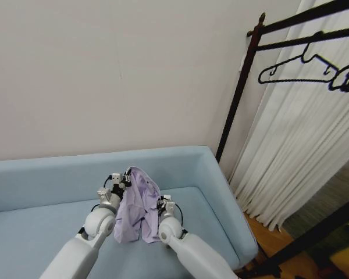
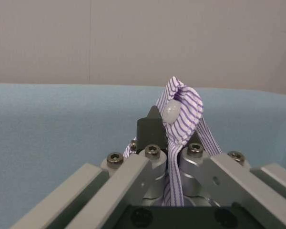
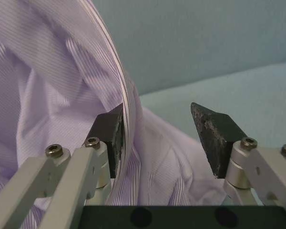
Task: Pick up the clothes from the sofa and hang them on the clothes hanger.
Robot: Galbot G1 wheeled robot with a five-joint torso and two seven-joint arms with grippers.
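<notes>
1. Left wrist view: left gripper [image 2: 168,143] clamped shut on a pinched fold of the shirt [image 2: 181,102], with a pale button [image 2: 170,112] poking up just past the pads.
2. Right wrist view: right gripper [image 3: 164,138] with jaws apart, one pad touching the shirt's stitched front edge, the other bare and clear of cloth. More fabric bunched beyond that first pad.
3. From the head view: shirt hanging straight down from the left gripper, long axis upright, lower hem at or just above the sofa [image 1: 35,226] seat; cannot tell which. Right gripper just beside the lower half of the cloth, lower than the left one.
4. Look of the garment: thin lilac cloth with fine purple stripes, limp, crumpled, folded over on itself. Likely to swing and slip rather than keep any shape.
5. Farther off: black hanger [image 1: 305,58] on the dark clothes rack [image 1: 238,87], up and to the right of both grippers, well apart from them. Right arm the nearer of the two, judging by the head view.
6. Hinges on that gap: probably calls for a second hold with the open jaws on the front edge, then a lift up and rightward toward the hanger.
</notes>
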